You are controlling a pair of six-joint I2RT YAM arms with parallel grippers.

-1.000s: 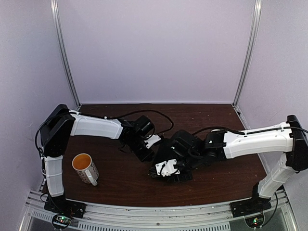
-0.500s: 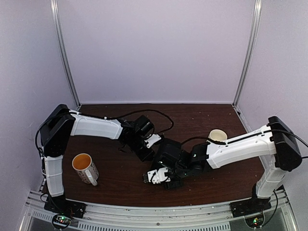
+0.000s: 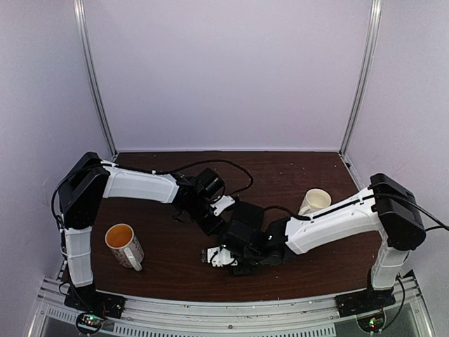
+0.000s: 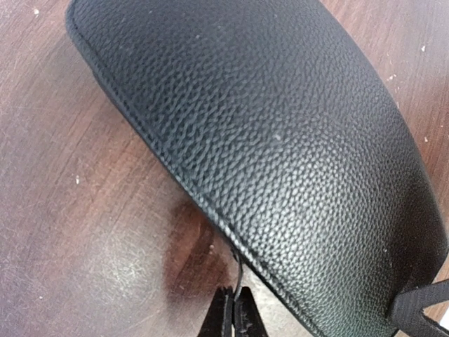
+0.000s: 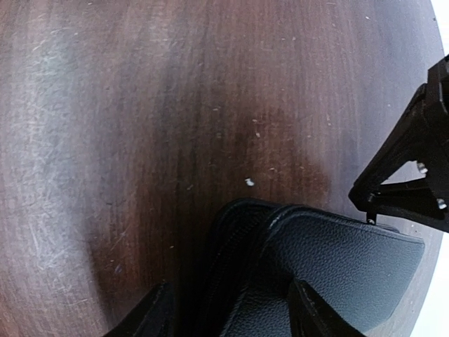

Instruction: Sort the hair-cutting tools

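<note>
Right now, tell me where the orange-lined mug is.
Top view: the orange-lined mug stands on the table's near left, close beside the left arm's upright lower link, its handle toward the near edge.

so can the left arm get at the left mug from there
Probably yes, once it lets go. The mug stands alone on the table, with nothing between it and the left gripper. But that gripper is shut on a thin tab at the case's edge.

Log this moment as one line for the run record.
left hand: shut on thin tab at black case edge | right hand: open, straddling case end | hair-cutting tools: none visible
</note>
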